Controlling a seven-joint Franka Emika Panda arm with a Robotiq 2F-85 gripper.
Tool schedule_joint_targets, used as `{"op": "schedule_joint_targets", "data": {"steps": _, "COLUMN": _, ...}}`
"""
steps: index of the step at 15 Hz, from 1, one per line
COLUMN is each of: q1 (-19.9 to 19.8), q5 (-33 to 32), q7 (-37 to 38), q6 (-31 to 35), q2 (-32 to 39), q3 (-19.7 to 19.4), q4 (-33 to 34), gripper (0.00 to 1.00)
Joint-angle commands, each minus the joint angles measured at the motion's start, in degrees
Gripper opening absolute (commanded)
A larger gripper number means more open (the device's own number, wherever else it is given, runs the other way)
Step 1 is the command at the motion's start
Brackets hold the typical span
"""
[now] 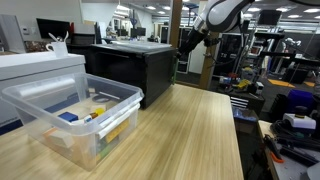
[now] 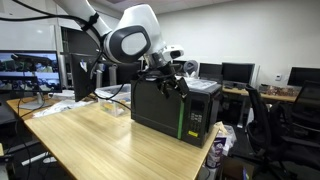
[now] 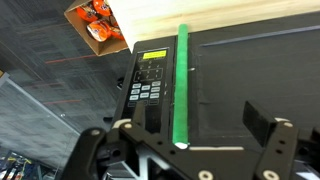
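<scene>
The arm's fingers (image 3: 262,128) are spread wide apart with nothing between them, and they hang just in front of the black machine (image 3: 240,70) without touching it. In both exterior views that machine (image 1: 130,65) stands at the far end of the wooden bench (image 1: 190,130), near the middle of the frame. The wrist view looks down on its front, with a green strip (image 3: 182,85) running up the centre and a control panel (image 3: 148,80) just left of it. A cardboard box (image 3: 95,22) sits at the upper left. Grey floor fills the lower left.
</scene>
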Motion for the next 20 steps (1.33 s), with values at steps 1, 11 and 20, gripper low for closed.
{"op": "schedule_joint_targets", "data": {"steps": 1, "q1": -0.17, "q5": 0.03, "q7": -0.76, "q6": 1.39, "q2": 2.09, "q3": -0.05, "q4": 0.90, "gripper": 1.00}}
{"op": "schedule_joint_targets", "data": {"steps": 11, "q1": -0.73, "q5": -0.35, "q7": -2.83, "q6": 3.23, "q2": 7.13, "q3": 1.32, "q4": 3.64, "gripper": 1.00}}
{"op": "schedule_joint_targets", "data": {"steps": 20, "q1": 3.66, "q5": 7.16, "q7": -8.26, "q6": 3.06, "q2": 5.94, "q3": -2.48, "q4": 4.01, "gripper": 1.00}}
